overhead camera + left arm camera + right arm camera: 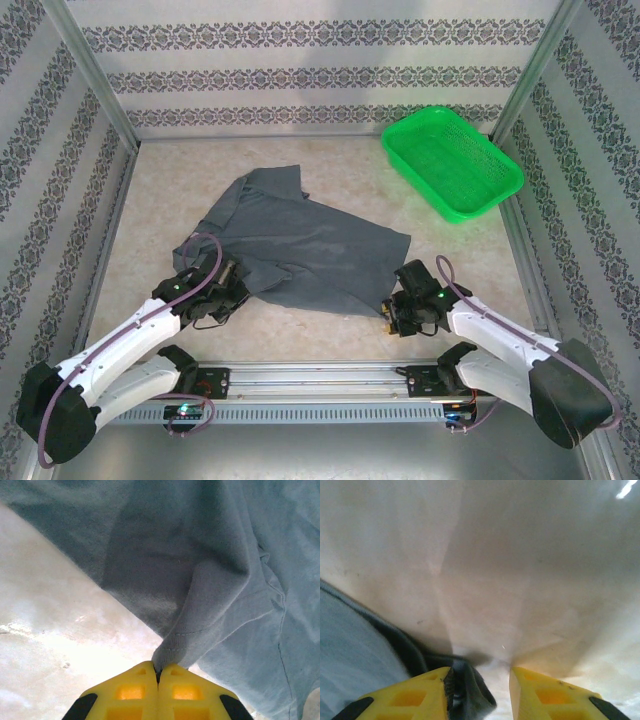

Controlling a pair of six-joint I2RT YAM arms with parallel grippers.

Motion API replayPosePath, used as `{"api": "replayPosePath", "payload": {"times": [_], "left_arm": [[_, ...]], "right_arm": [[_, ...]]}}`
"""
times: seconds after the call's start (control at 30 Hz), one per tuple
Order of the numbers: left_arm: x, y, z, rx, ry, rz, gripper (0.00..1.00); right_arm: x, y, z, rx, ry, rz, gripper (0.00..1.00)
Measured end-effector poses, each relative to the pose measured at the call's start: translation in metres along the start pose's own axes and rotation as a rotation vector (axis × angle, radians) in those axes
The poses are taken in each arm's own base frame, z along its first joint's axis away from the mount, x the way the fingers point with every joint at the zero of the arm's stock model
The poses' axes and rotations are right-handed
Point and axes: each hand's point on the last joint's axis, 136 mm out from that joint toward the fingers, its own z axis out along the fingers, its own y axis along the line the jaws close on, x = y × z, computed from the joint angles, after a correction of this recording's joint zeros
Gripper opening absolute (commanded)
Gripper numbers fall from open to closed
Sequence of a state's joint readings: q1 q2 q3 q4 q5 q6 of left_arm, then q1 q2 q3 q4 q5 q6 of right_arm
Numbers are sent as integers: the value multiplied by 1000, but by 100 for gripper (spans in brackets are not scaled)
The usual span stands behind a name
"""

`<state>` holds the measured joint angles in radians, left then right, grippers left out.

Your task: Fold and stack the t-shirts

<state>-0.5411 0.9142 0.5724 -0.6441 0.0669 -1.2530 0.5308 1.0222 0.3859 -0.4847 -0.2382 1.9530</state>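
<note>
The dark slate-grey t-shirt (pixel 310 250) lies rumpled on the middle of the table (pixel 180 170), its soft knit cloth thrown into broad folds, with one flap reaching toward the far side. At its near-left edge the left gripper (pixel 232 278) has its yellow jaws pressed together on a pinched-up ridge of stitched hem. At the near-right corner the right gripper (pixel 392 308) has its jaws spread. A rolled dark hem lies between them, against one finger (pixel 415 695) and apart from the other. The table is pale, mottled like stone, and slightly glossy. A bright green plastic basket (pixel 450 160), rectangular with perforated walls, sits at the far right, well apart from the t-shirt.
</note>
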Motion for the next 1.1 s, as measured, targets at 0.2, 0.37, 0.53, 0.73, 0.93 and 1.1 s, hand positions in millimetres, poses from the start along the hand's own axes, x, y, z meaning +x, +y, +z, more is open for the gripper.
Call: {"api": "replayPosePath", "payload": {"times": [0.2, 0.37, 0.53, 0.73, 0.93, 1.1], "left_arm": [[0, 0, 0, 0, 0, 10, 0], [-2, 0, -1, -5, -6, 23, 0], [-40, -14, -28, 14, -97, -7, 0], [-134, -65, -112, 148, -357, -34, 0], [-185, -103, -192, 202, -606, 69, 0], [-201, -103, -271, 206, -851, 117, 0]], "right_arm": [[2, -7, 3, 29, -4, 30, 8], [1, -1, 0, 5, -21, 21, 0], [14, 69, -41, -147, -70, -136, 0], [48, 215, -141, -452, -203, -458, 0], [67, 288, -237, -667, -411, -708, 0], [71, 300, -305, -777, -588, -847, 0]]}}
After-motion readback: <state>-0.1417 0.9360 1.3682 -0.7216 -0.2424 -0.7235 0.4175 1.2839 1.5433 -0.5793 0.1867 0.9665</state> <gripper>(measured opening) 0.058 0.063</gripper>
